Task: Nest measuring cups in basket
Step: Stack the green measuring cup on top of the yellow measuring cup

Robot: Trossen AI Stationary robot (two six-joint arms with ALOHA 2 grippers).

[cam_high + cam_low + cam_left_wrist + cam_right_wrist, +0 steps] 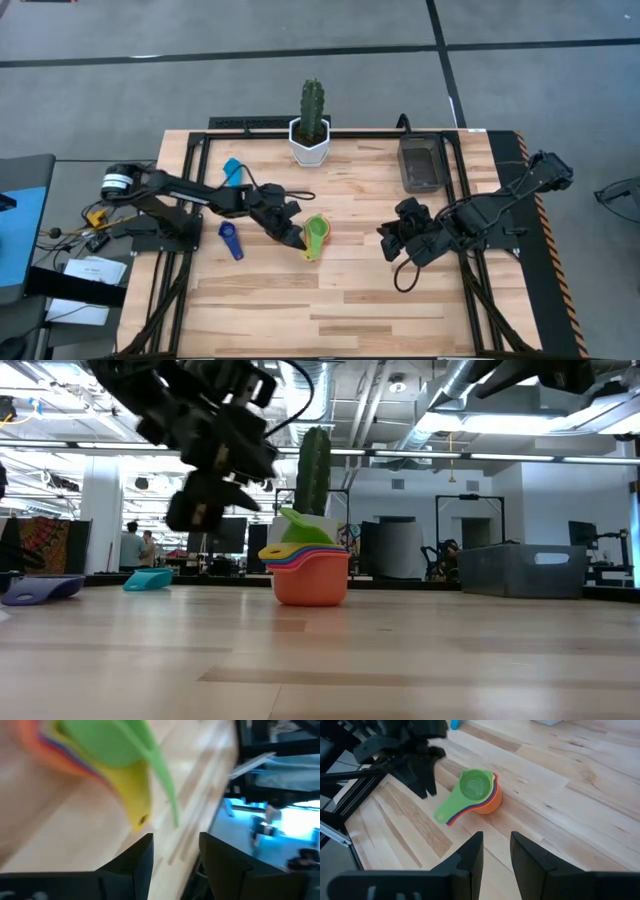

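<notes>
A nested stack of measuring cups (316, 238) (310, 568) stands on its orange base mid-table, with red, blue and yellow cups inside and green on top. Its handles (445, 815) point toward my left gripper (292, 236) (175, 850). That gripper is open and hovers just left of the stack (107, 750), above the table (198, 510). A dark blue cup (231, 241) (40, 588) and a light blue cup (233, 170) (150, 579) lie apart on the left. The dark grey basket (422, 163) (520, 570) sits at the far right. My right gripper (393, 236) (496, 850) waits open, right of the stack.
A white hexagonal pot with a cactus (311, 140) (313, 470) stands at the far edge, behind the stack. A black frame rail (330, 133) runs along the far edge and both sides. Bare wood lies on the near half of the table (330, 310).
</notes>
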